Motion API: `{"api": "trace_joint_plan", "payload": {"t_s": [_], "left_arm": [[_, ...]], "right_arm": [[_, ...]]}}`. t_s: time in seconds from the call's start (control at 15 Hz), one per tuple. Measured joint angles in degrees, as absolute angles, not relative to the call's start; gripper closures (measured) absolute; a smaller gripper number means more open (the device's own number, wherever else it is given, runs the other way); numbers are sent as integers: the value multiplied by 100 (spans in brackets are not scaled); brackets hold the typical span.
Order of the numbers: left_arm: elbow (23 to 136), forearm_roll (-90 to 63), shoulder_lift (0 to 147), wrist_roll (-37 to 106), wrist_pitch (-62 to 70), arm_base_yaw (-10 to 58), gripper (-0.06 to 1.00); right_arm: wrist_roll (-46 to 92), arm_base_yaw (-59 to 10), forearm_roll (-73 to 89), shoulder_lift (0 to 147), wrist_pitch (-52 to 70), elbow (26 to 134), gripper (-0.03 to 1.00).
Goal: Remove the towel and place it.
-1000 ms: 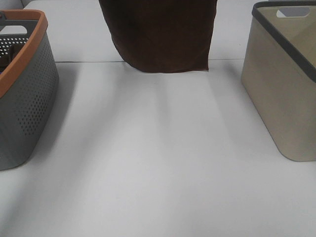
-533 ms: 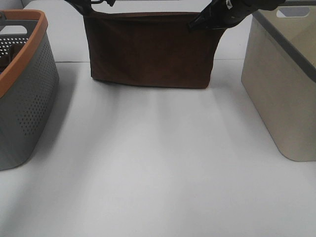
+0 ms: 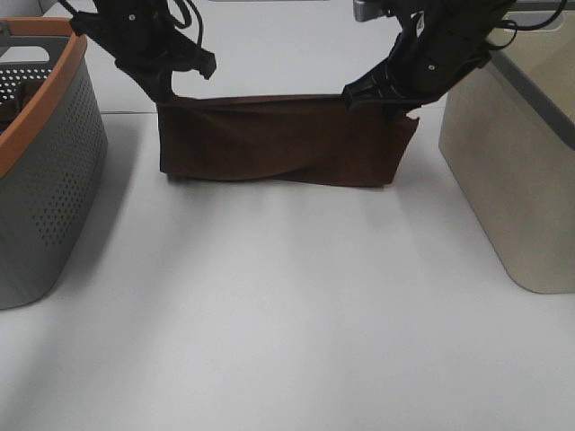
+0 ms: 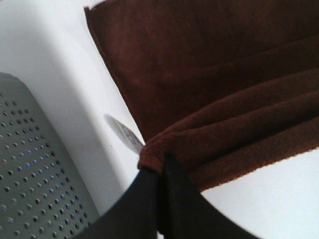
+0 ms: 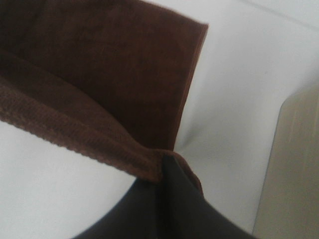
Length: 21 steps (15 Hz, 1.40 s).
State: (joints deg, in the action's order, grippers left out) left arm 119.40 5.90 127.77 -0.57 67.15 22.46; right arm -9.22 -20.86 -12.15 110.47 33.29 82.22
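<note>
Tabletop [image 3: 287,332] first, white and nearest the high camera. Moving back, a grey perforated basket [image 3: 45,189] with an orange rim sits at the left edge, and a beige basket [image 3: 508,189] with a dark grey rim sits at the right edge.

Between them and further back, here is the towel [image 3: 278,148]. It is dark brown and stretched wide as a low band, well apart from the grey basket and nearer the beige one without touching it. Its lower part rests on the table and folds over itself, with a diagonal crease running across the front. The upper edge sags a little in the middle.

Up at that edge, the left gripper [image 3: 167,90] has the towel's left upper corner. The left wrist view confirms it: the two black fingers [image 4: 139,204] are pressed together with a bunched fold of terry pinched between them. The grey basket's holed wall is just off to one side.

Across on the other end, the right gripper [image 3: 359,95] reaches down at a slant onto the right upper corner. Its wrist view shows the jaws closed tight on the hemmed edge, cloth spilling away onto the table, the beige basket's wall close by. A loose corner of towel pokes out past the right gripper toward the beige basket.

Behind it all, a seam line [image 3: 126,112] crosses the table.
</note>
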Motion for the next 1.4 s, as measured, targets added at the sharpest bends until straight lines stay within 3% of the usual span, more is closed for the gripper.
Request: {"api": "trace_joint_plan", "payload": {"t_s": [0.73,1.4], "left_arm": [[10107,132,12588,-57,6709,2699,94],[8973,-189,12009,-57,6692,2790,94]], "right_arm": [[-544,-2034,-367,11041,4171,7110,97],[109,-2028,395,11041,5134,7065,97]]}}
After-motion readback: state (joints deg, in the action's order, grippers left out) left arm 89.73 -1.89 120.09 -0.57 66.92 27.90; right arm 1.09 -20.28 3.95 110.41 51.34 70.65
